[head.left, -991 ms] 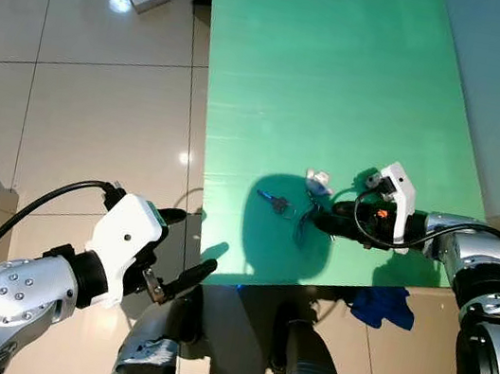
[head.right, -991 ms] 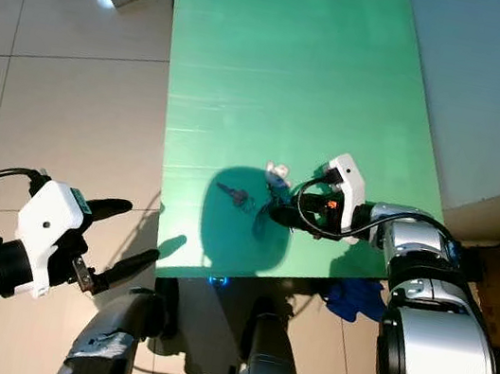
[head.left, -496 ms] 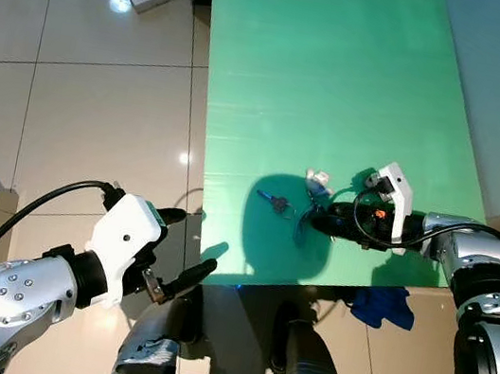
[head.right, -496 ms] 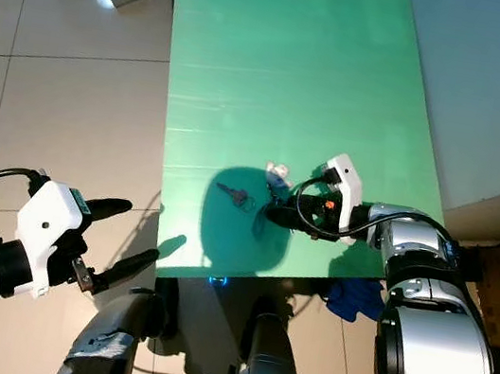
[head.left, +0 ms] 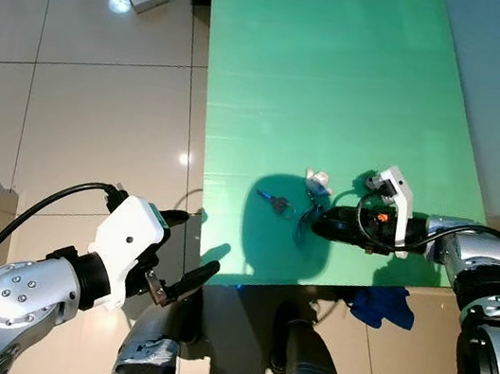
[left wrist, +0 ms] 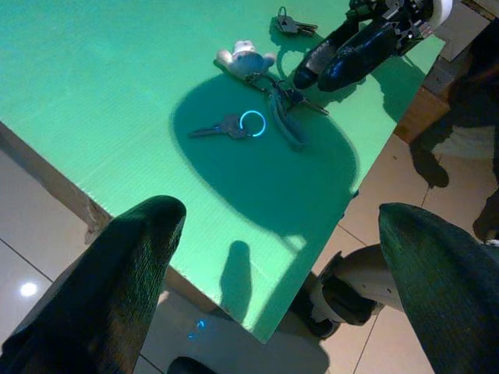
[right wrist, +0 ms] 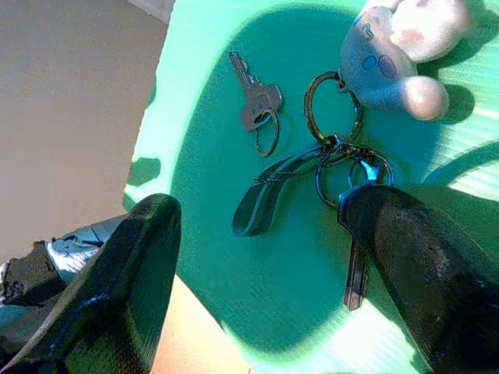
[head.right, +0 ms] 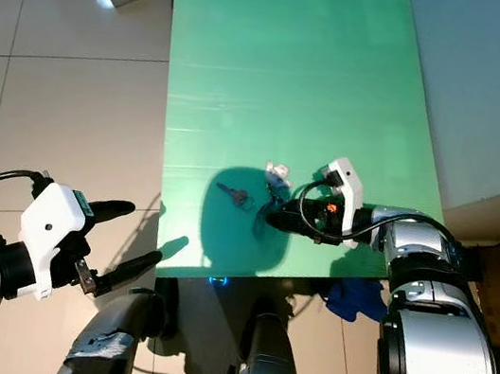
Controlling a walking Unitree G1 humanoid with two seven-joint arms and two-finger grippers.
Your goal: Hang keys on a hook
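On the green table (head.left: 325,84), near its front edge: all the keys but the third set lie flat here, inside the round shadow.

Main bunch: keyring with plush charm (right wrist: 398,54), dark strap loop (right wrist: 265,199), rings and one long key (right wrist: 357,273), all linked together.

Lone key: single key on a ring (right wrist: 257,109), just beside the bunch on its left, not touching it.

Third set: small key set (left wrist: 292,23) further back on the table, seen from the left wrist view, apart from the others.

Count: three key groups; one charm; one strap.

Right gripper (head.left: 321,223): low over the table, fingers spread, one fingertip (right wrist: 413,234) at the bunch's rings, the other (right wrist: 132,265) out past the strap toward the table edge. Nothing pinched yet.

Key relation: bunch lies directly ahead of the right gripper, between its spread fingers; long key's axis runs roughly along the finger beside it, strap angles off toward the lone key.

Nearer arm: right, plainly. Left gripper (head.left: 183,253) hangs off the table's front-left corner over the floor tiles (head.left: 80,111), fingers spread, idle.

Hook: none I can make out.

Judgement: closing on the rings looks the next need; thin flat metal may slip.
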